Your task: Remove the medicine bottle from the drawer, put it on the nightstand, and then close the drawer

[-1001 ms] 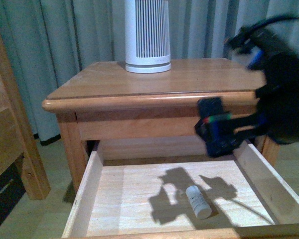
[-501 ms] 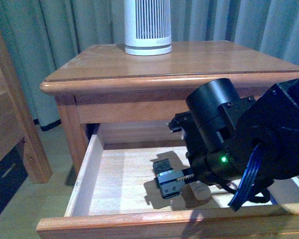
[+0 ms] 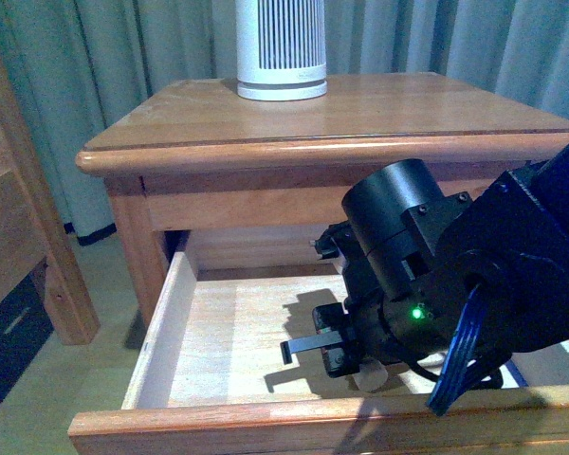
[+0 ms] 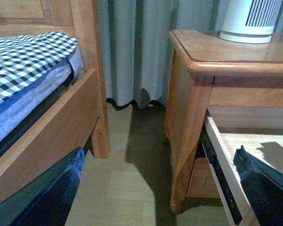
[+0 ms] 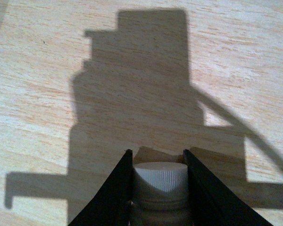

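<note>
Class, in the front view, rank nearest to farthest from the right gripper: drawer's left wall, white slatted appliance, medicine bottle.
1. medicine bottle, between the right gripper fingers.
2. drawer's left wall, to its left.
3. white slatted appliance, back on the nightstand.

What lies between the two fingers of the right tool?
The medicine bottle, cap end showing, fills the gap between both fingers, above the drawer floor. The right wrist view shows this.
</note>
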Robot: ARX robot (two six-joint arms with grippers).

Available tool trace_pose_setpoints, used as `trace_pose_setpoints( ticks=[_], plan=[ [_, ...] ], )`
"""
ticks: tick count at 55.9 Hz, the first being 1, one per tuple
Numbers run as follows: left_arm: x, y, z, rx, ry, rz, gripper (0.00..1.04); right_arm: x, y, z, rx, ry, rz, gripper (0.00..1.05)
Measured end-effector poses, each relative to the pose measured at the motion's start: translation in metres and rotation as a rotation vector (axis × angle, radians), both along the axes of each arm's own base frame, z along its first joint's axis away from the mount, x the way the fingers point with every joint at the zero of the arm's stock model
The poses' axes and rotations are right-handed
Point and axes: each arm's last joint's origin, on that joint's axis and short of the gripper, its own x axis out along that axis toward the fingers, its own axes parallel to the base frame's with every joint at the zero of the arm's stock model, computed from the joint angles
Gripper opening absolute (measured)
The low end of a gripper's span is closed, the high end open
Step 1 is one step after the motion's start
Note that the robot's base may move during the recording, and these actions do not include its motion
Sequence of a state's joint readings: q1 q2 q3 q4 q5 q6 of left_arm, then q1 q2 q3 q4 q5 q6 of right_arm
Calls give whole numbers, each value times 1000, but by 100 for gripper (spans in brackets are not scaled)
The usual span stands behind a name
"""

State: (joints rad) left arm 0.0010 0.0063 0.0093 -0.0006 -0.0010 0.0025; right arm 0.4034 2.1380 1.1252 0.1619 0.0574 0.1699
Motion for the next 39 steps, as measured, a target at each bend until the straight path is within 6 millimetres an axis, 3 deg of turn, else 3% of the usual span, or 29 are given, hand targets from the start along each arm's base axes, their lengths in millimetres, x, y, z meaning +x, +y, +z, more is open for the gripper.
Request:
trace_pose_setpoints(
  ticks=[7,25,34,39],
  plan=[
    [0,0,0,0,0,0,98,-5,-12,20,44,-38,2,28],
    [0,0,0,0,0,0,98,-7,-16,149,224,-265,106,28],
    [0,0,0,0,0,0,98,10,-15,216,259,-405,126,28],
    [0,0,0,0,0,0,98,28,-17,239,238,-465,96,28]
  ],
)
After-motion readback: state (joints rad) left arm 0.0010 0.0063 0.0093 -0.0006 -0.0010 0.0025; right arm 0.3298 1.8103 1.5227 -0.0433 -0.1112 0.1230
